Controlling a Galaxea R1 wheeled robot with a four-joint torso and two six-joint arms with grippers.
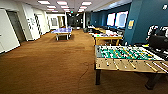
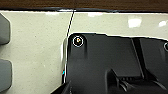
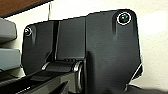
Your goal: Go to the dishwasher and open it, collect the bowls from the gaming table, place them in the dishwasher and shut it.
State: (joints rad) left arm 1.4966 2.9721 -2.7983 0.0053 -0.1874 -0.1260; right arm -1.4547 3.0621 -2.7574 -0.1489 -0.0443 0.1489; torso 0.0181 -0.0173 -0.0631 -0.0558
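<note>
A foosball table with green pitch and wooden sides stood on brown carpet. Beyond it stood a yellow-edged, white-topped gaming bench, contents indistinct. End effector states: cannot tell.

Each wrist view looks along its arm at the robot's own dark plate with round corner fittings, a pale surface behind it. How the jaws stand cannot be made out on either arm.
</note>
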